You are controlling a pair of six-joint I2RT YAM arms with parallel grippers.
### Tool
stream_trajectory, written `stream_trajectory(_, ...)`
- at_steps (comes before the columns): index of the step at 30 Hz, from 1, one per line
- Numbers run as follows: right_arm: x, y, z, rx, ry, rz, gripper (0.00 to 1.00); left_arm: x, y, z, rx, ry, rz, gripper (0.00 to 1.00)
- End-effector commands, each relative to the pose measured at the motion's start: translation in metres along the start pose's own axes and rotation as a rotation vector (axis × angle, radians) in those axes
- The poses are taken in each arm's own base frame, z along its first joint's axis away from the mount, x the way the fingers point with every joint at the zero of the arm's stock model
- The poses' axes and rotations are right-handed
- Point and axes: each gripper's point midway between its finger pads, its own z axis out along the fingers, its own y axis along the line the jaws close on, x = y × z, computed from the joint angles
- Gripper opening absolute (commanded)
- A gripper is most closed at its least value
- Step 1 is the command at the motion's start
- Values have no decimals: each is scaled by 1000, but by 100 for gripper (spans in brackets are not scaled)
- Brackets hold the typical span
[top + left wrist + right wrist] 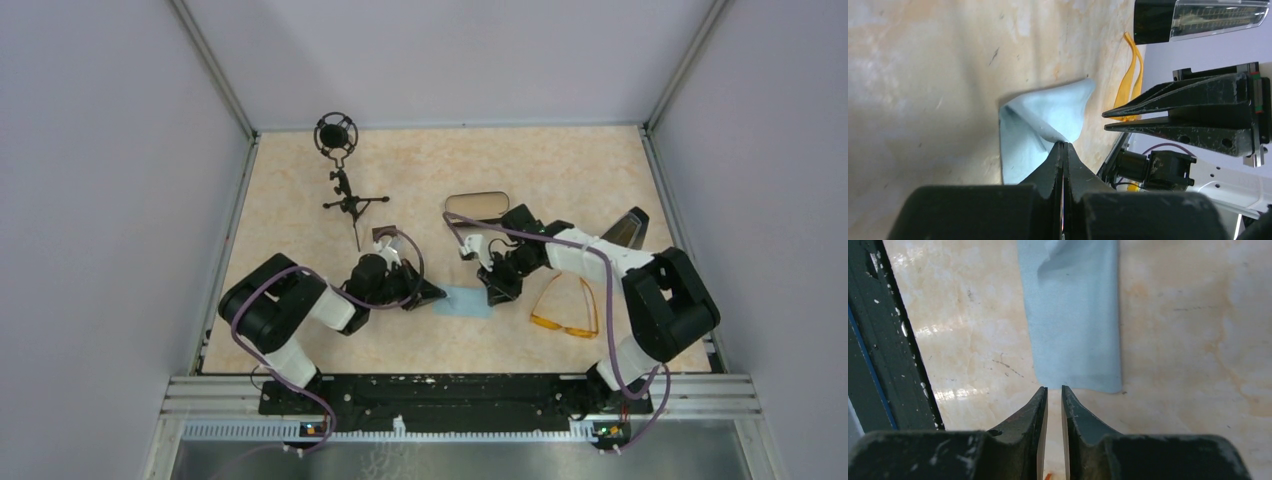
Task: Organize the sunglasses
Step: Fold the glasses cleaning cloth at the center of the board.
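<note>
The sunglasses [568, 308], orange with thin arms, lie on the table right of centre; their arms [1130, 75] show in the left wrist view. A light blue cloth [465, 302] lies between the two grippers. My left gripper [1063, 144] is shut on the cloth's [1048, 117] near corner, which is pulled up off the table. It sits at the cloth's left edge in the top view [438, 293]. My right gripper [1054, 389] stands just off the opposite edge of the cloth [1075, 315], jaws a narrow gap apart with nothing between them, also seen from above [497, 296].
A black oblong glasses case [478, 207] lies open behind the right arm, and a second dark part [625, 230] sits to the right. A small black tripod stand [345, 190] is at the back left. Metal rails [230, 240] edge the table.
</note>
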Motion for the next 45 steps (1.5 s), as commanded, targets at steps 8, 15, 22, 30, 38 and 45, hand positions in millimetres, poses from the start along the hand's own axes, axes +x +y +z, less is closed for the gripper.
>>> stream_trajectory(8,-13,-23,-29,88,-115,-3,32,-26,-32,33,109,-12,6,0)
stream_trajectory(15,-12,-14,-25,59,-128,-40,36,-37,-32,41,172,-43,-102,0)
stream_trajectory(22,-14,-10,-12,58,-92,-88,40,-43,-29,45,244,-57,-221,0)
stream_trajectory(30,-15,-14,-5,85,-73,-106,49,-41,-14,40,278,-72,-370,0)
stream_trajectory(38,-19,-8,4,95,-47,-147,50,-39,-10,37,319,-67,-443,0)
stream_trajectory(45,-14,-7,12,89,-13,-131,51,-39,-9,36,312,-73,-459,0)
